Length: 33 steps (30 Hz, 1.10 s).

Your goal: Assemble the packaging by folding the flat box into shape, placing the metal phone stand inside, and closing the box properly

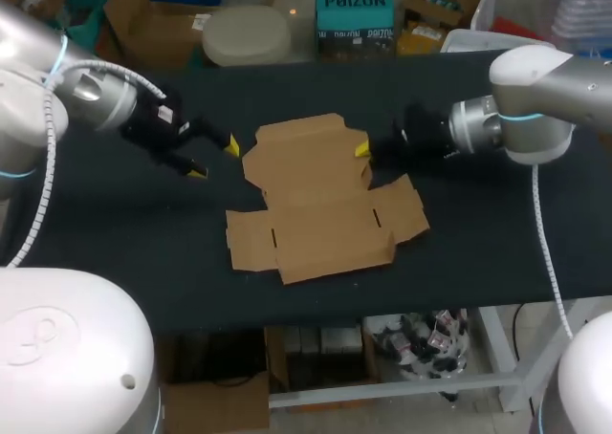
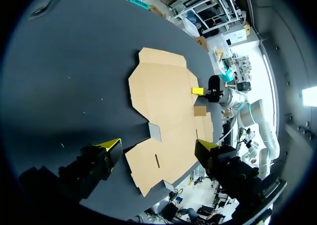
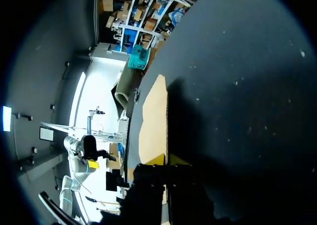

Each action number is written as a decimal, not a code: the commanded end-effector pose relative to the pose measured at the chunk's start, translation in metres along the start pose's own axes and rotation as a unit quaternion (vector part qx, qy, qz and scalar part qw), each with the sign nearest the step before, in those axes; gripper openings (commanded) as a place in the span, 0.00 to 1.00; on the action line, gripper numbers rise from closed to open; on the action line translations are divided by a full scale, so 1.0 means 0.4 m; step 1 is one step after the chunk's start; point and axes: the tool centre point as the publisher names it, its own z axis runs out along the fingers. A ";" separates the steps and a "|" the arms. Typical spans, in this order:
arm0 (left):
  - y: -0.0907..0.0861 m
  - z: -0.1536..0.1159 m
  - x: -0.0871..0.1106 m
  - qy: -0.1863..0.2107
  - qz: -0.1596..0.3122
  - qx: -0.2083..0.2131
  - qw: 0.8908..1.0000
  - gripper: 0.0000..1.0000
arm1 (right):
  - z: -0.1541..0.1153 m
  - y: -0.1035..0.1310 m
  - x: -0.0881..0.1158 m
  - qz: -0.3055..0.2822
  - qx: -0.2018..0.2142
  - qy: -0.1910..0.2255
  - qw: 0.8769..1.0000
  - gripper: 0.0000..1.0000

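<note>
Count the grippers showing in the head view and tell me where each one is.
2. The left gripper is open, just left of the flat box and apart from it; the right gripper is at the box's right edge. None seems hidden.

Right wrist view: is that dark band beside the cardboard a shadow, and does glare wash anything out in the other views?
Right wrist view: probably a shadow, lying on the table along the flat box. Left wrist view: the box is evenly lit, with two small raised flaps shaded grey. Head view: no glare on the box.
</note>
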 end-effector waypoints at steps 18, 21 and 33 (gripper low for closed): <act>-0.021 -0.006 0.000 0.022 0.014 0.029 0.999 1.00 | -0.030 -0.009 0.033 -0.032 -0.006 0.042 0.999 0.00; -0.021 -0.006 0.000 0.022 0.014 0.029 0.999 1.00 | -0.030 -0.009 0.033 -0.032 -0.006 0.042 0.999 0.00; -0.052 -0.020 -0.001 0.021 0.086 0.092 0.992 1.00 | -0.097 -0.013 0.106 -0.087 -0.071 0.116 0.987 0.00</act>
